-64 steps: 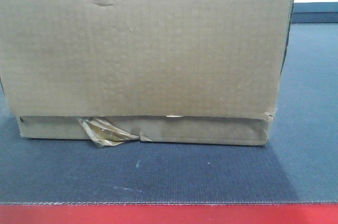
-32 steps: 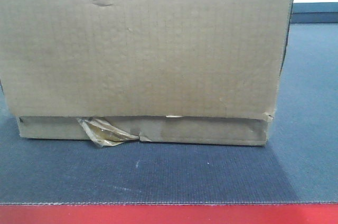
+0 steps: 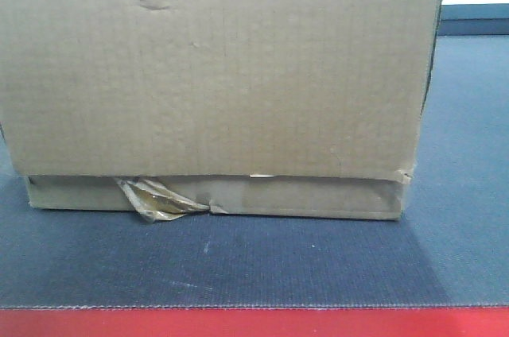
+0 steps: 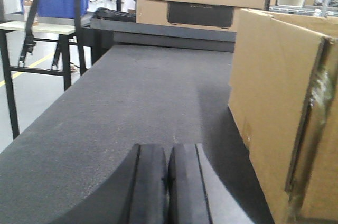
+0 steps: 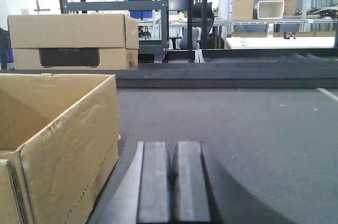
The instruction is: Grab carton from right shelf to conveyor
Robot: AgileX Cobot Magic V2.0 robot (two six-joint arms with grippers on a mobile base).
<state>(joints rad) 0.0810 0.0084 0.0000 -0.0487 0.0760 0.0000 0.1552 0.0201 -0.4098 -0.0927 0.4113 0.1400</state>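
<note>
Left pincer (image 4: 168, 187) and right pincer (image 5: 171, 184) are closed and empty beside the carton (image 3: 215, 83), which rests on the conveyor (image 3: 318, 265); transfer appears complete.

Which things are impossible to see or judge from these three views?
- Carton top and inside: cut off by the upper edge in the front view; the right wrist view shows it open but not its bottom.
- Carton's far side: hidden by its own walls.
- Left gripper and right gripper: absent from the front view.
- Label on the far box: too small to read.
</note>
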